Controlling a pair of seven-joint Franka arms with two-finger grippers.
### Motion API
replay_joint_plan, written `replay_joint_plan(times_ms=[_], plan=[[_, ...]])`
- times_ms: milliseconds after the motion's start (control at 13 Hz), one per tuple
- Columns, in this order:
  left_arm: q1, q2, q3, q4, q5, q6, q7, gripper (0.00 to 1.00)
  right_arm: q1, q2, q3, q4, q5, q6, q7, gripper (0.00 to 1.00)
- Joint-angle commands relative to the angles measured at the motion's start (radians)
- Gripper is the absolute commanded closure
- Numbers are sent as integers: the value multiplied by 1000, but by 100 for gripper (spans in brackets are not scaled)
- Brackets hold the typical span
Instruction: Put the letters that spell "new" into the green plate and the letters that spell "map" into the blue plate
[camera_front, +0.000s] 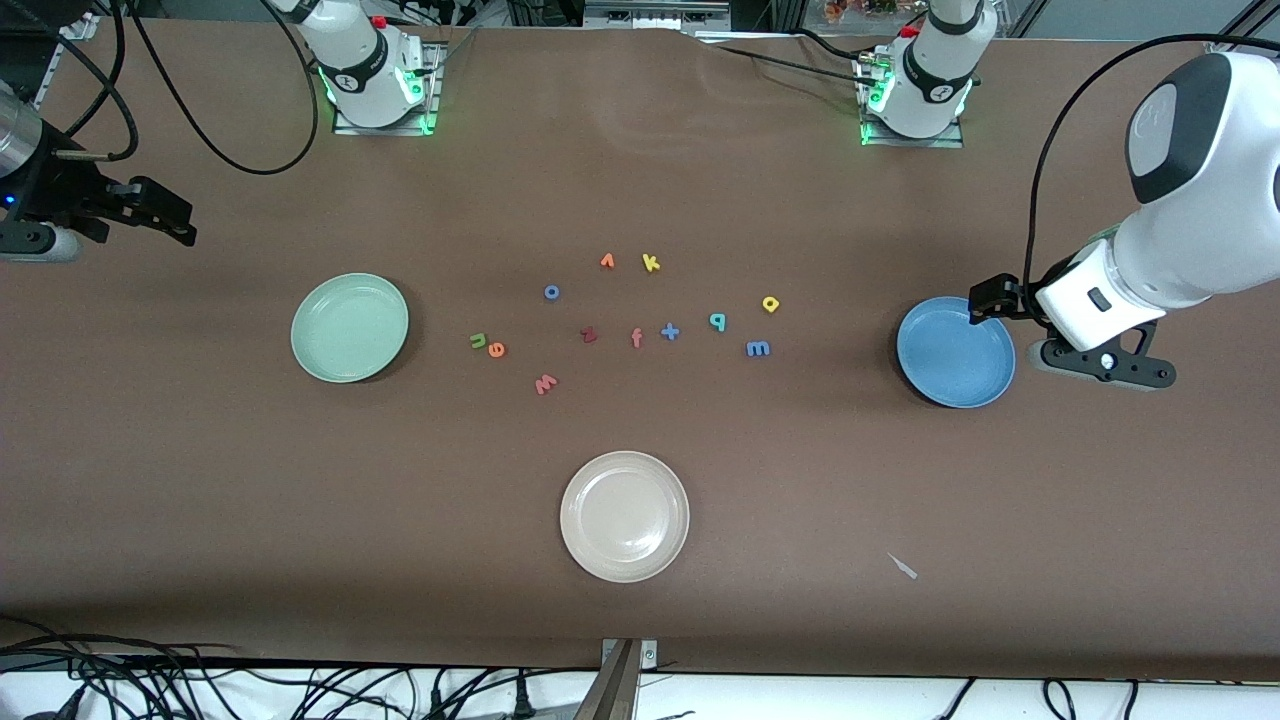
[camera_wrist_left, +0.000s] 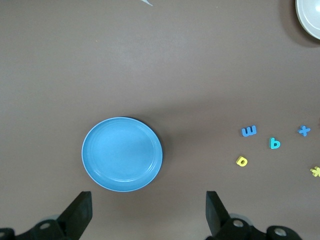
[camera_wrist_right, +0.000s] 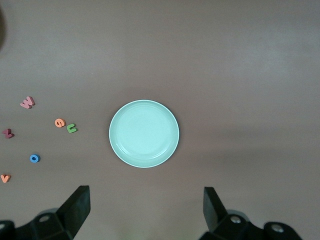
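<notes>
The green plate (camera_front: 350, 327) (camera_wrist_right: 144, 133) lies empty toward the right arm's end. Beside it are the green n (camera_front: 478, 340) (camera_wrist_right: 72, 128), the orange e (camera_front: 496, 349) (camera_wrist_right: 59, 122) and the salmon w (camera_front: 545, 383) (camera_wrist_right: 27, 102). The blue plate (camera_front: 955, 352) (camera_wrist_left: 122, 154) lies empty toward the left arm's end, with the blue m (camera_front: 758, 348) (camera_wrist_left: 249, 131), yellow a (camera_front: 770, 304) (camera_wrist_left: 242, 161) and teal p (camera_front: 717, 321) (camera_wrist_left: 274, 143) nearby. My left gripper (camera_front: 992, 300) (camera_wrist_left: 148, 212) hangs open by the blue plate's rim. My right gripper (camera_front: 175, 218) (camera_wrist_right: 145, 210) hangs open, apart from the green plate.
A cream plate (camera_front: 625, 516) lies nearest the front camera. Other letters sit mid-table: dark red z (camera_front: 588, 335), salmon f (camera_front: 636, 338), blue plus (camera_front: 669, 331), blue o (camera_front: 551, 292), orange v (camera_front: 607, 261), yellow k (camera_front: 650, 263).
</notes>
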Motion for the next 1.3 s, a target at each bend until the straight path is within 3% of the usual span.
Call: replay_joint_plan(times_ms=[0,1228], plan=[[-2,-16,5,-21,-32,11,10,0,4,-3,-2,13,-6,-21,-2,0],[-1,-15,5,-21,-32,12,15,0,3,-3,-10,13,2,-50,16,0]])
